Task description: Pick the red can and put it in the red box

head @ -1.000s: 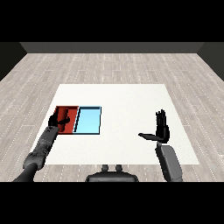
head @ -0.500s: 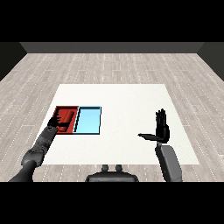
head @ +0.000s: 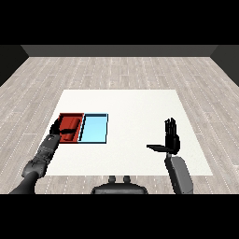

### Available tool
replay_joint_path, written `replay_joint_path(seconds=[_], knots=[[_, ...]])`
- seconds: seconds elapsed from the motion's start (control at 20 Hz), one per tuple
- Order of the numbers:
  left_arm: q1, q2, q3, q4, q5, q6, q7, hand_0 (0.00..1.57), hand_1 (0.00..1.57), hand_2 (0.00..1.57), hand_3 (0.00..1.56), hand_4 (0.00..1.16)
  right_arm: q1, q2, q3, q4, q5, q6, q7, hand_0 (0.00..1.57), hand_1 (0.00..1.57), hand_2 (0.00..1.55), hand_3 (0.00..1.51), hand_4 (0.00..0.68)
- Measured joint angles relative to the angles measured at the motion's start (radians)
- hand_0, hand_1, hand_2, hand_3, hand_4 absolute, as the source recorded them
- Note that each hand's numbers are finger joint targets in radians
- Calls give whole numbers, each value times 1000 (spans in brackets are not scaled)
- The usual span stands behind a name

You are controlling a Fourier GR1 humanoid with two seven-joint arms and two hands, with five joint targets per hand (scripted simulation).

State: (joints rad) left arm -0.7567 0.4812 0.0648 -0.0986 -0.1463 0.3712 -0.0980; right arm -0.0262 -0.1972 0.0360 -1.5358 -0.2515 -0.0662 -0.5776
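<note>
Head view: the left hand (head: 59,132) sits over the red tray (head: 74,119), with the red can (head: 70,131) already released and lying in the tray. The right hand (head: 171,140) hovers spread.

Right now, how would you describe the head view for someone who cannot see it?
The robot's left hand reaches over the red tray, which lies beside a light blue tray on a white table. Its right hand is raised, fingers straight.
</note>
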Motion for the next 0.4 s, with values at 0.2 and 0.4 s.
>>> replay_joint_path(seconds=[0.2,0.4], knots=[[18,-36,129,-131,133,9,-209,0,0,0,0,0,-2,-6,0,-13,-6,12,2,0,0,0,0,0],[37,-81,203,-281,230,-79,-418,0,0,0,0,0,10,-4,5,-21,-14,26,5,0,0,0,0,0]])
